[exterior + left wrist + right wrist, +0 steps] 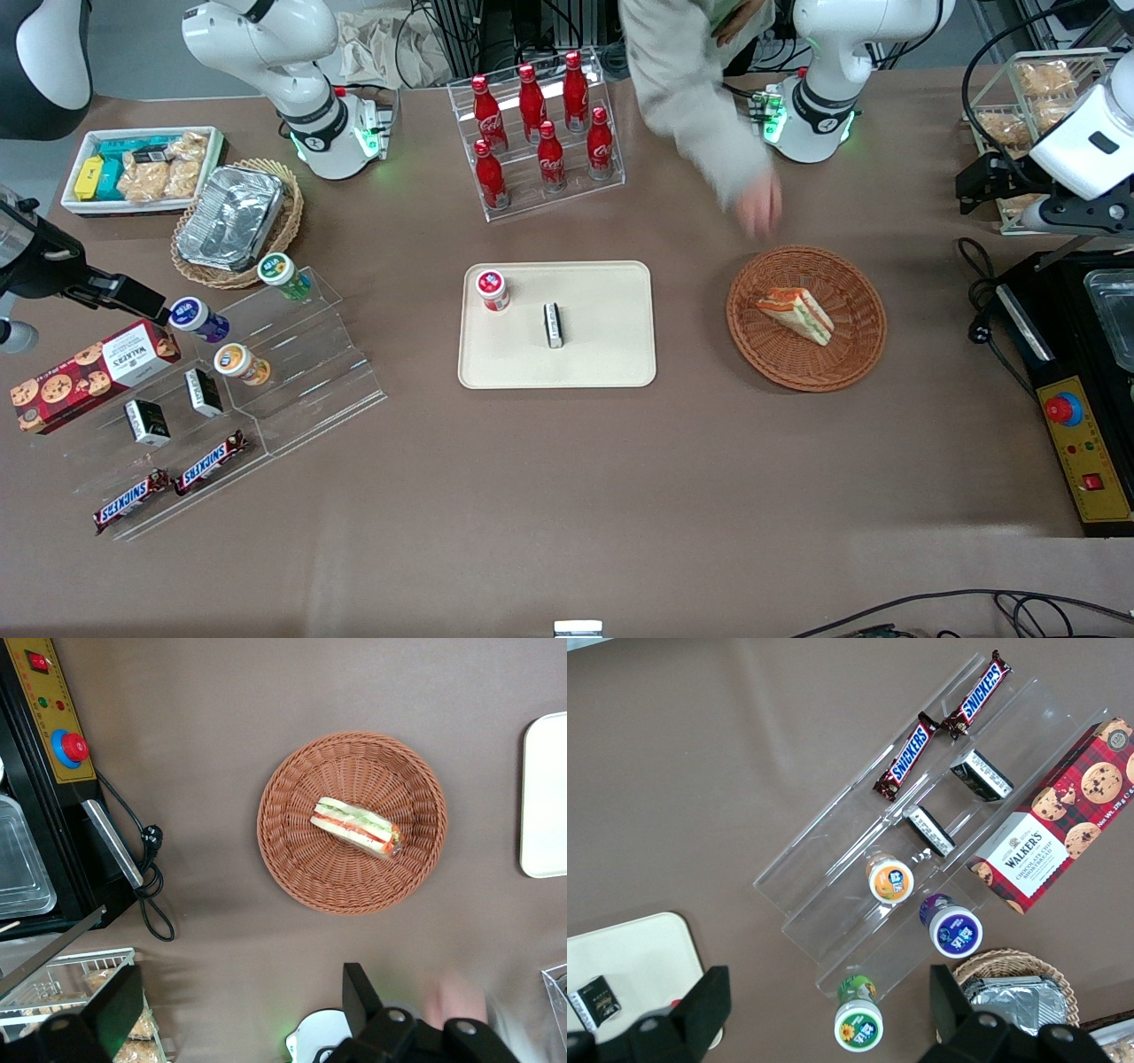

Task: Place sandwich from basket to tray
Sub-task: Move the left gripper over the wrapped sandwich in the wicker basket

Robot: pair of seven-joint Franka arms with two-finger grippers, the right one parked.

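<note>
Sandwich (795, 315) lies in basket (864, 350), beside tray (611, 363). Our gripper (239, 1019) hangs released, high above the basket. We'd descend centred, fingers spanning the wedge's flat sides, once the person's hand (756, 208) clears.

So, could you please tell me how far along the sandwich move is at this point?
Nothing is done yet: the sandwich lies in the basket. The pincer is open, holding nothing, up above the table beside the basket. Left: reach in, grasp, carry it to the tray, which already holds a small jar and a small packet.
</note>
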